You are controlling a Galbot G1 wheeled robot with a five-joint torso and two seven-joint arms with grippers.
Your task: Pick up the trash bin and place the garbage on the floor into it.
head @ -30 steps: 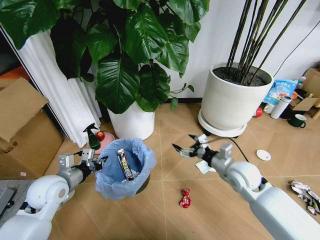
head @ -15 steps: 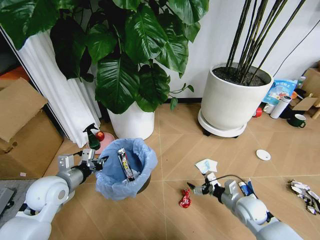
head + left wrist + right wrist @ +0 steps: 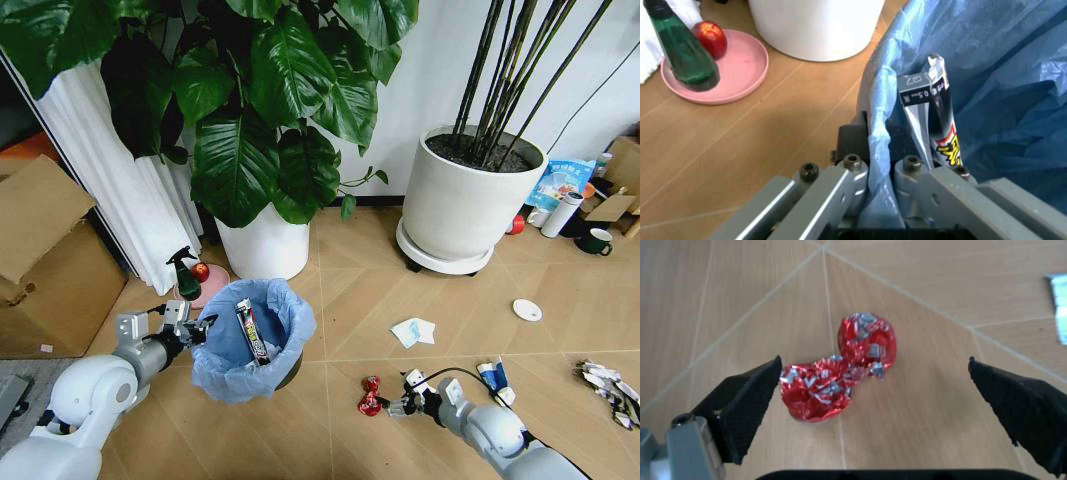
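Herringbone wood floor (image 3: pixel 340 300) fills the head view, with the trash bin (image 3: pixel 252 340) near a white plant pot (image 3: pixel 262 250). The left end effector (image 3: pixel 195 328) is clamped on the bin's blue-bagged rim; a printed wrapper (image 3: pixel 252 332) stands inside. The right end effector (image 3: pixel 392 405) sits low, just beside the red wrapper (image 3: pixel 371 396). A white tissue (image 3: pixel 414 331) and a white disc (image 3: pixel 527 310) lie farther off.

From the left wrist, the fingers (image 3: pixel 840 195) pinch the bag's edge (image 3: pixel 880 165), the rim apparently between them. A pink dish (image 3: pixel 720 75) holds a green bottle (image 3: pixel 683 52).

From the right wrist, the fingers (image 3: pixel 743 405) are spread wide on either side of the red wrapper (image 3: pixel 840 372), not touching it.
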